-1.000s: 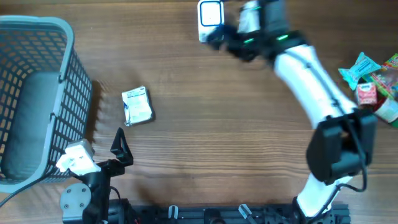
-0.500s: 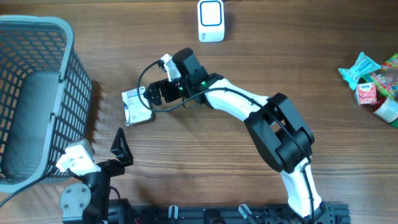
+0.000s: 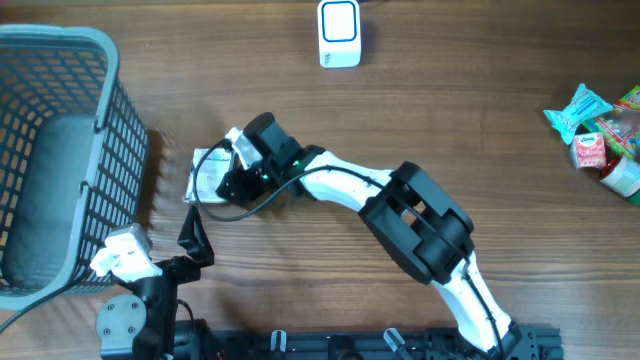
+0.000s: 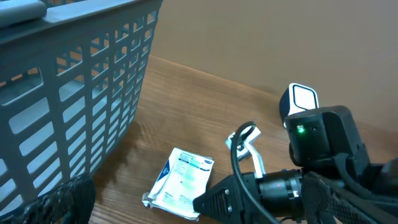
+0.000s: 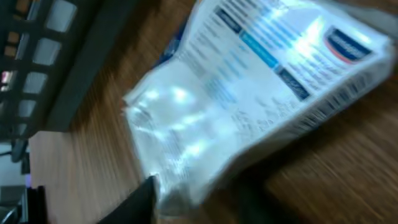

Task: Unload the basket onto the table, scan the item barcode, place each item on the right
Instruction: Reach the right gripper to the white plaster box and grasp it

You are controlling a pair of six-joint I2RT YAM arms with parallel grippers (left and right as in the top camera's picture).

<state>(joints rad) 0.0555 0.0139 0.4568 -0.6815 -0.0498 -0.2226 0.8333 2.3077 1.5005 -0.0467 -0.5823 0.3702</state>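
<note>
A white printed packet (image 3: 205,172) lies on the wood table beside the basket, also seen in the left wrist view (image 4: 183,183). My right gripper (image 3: 224,182) reaches across to it and is shut on its near edge. In the blurred right wrist view the packet (image 5: 249,81) fills the frame, and its lower end sits between the dark fingers of the right gripper (image 5: 193,199). The white scanner (image 3: 340,35) stands at the back centre. My left gripper (image 3: 182,245) rests open at the front left, holding nothing.
A grey mesh basket (image 3: 60,150) fills the left side, its wall close to the packet. Several colourful snack items (image 3: 600,130) lie at the right edge. The right arm (image 3: 420,230) stretches diagonally across the middle of the table.
The right arm swung from the scanner at the back over to the packet, and its jaws closed on it. The packet shifted slightly left and turned. The left arm stayed still.
</note>
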